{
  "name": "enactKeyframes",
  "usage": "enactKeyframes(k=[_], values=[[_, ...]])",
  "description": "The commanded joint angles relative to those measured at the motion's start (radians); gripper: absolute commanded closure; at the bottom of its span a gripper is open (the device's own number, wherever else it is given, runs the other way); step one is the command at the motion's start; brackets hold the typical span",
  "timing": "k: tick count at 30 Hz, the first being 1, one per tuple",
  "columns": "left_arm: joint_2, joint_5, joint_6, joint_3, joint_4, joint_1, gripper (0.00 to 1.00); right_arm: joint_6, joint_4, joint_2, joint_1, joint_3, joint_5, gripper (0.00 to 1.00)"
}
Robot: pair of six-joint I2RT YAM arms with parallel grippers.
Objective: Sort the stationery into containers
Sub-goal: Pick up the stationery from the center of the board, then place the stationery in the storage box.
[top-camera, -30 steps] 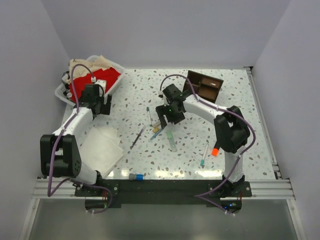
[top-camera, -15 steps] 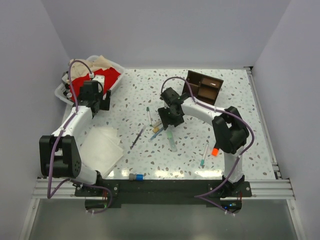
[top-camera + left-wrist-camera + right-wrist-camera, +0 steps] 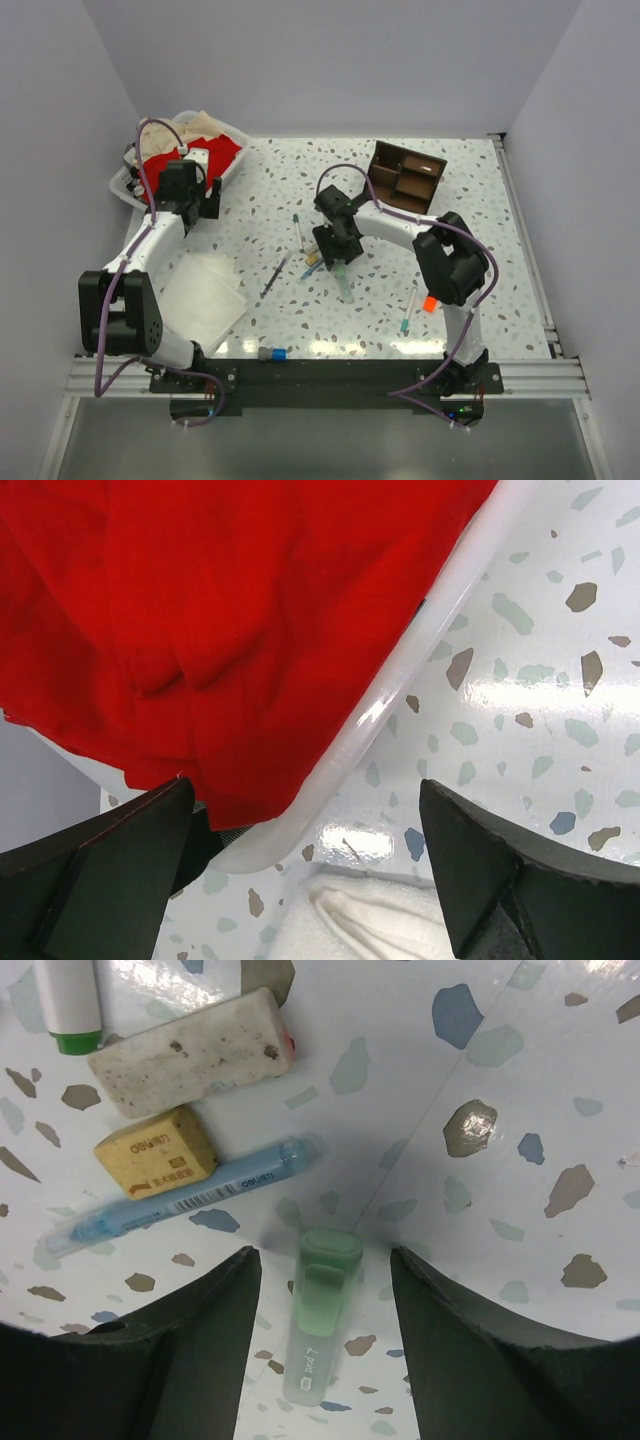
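Down comes the right gripper [image 3: 322, 1260] from nearer the organizer [image 3: 405, 177] at upper centre-right, onto the cluster mid-frame, jaws narrowing but not yet touching the pale green marker [image 3: 320, 1340] lying flat on the table between them. So a pick looks imminent, with the blue pen [image 3: 190, 1200] and tan eraser [image 3: 155, 1150] just beside. The left gripper [image 3: 305, 790] has crept up-frame, jaws wide and empty, over the basket rim [image 3: 400, 680].

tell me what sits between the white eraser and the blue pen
A tan eraser, seen in the right wrist view, between white eraser and blue pen.
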Motion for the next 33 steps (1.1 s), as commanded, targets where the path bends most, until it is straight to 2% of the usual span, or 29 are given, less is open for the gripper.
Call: enactKeyframes(k=[1, 5, 10, 11, 13, 14, 16, 19, 25, 29, 30, 33], values=[[-0.017, -0.007, 0.000, 0.023, 0.051, 0.007, 0.00, 0.019, -0.023, 0.025, 0.001, 0.001, 0.014, 0.43], [-0.017, -0.010, 0.000, 0.023, 0.054, 0.007, 0.00, 0.014, -0.026, 0.042, 0.001, 0.003, 0.010, 0.46], [-0.023, -0.013, 0.003, 0.004, 0.071, 0.007, 0.00, -0.004, -0.046, 0.053, 0.001, 0.009, 0.027, 0.57], [-0.024, -0.012, 0.001, -0.002, 0.084, 0.009, 0.00, -0.015, -0.049, 0.050, 0.001, 0.009, 0.033, 0.66], [-0.024, -0.010, 0.000, -0.005, 0.090, 0.007, 0.00, -0.032, -0.053, 0.035, 0.001, 0.008, 0.040, 0.76], [-0.020, -0.004, -0.002, -0.002, 0.091, 0.009, 0.00, -0.045, -0.056, 0.027, 0.001, 0.006, 0.044, 0.88], [-0.017, 0.005, -0.003, 0.004, 0.094, 0.009, 0.00, -0.068, -0.064, -0.005, 0.001, 0.011, 0.058, 1.00], [-0.006, 0.022, 0.014, 0.033, 0.102, 0.009, 0.00, -0.134, -0.090, -0.050, -0.001, 0.046, 0.089, 1.00], [-0.004, 0.144, 0.054, 0.075, 0.171, 0.004, 0.00, -0.294, -0.137, -0.155, -0.008, 0.271, 0.124, 1.00], [0.006, 0.192, 0.066, 0.081, 0.200, -0.013, 0.00, -0.398, 0.122, -0.267, -0.031, 0.253, 0.173, 1.00], [0.010, 0.194, 0.069, 0.080, 0.203, -0.021, 0.00, -0.414, 0.258, -0.302, -0.045, 0.238, 0.208, 1.00], [0.022, 0.198, 0.069, 0.081, 0.199, -0.054, 0.00, -0.447, 0.446, -0.300, -0.091, 0.224, 0.301, 1.00]])
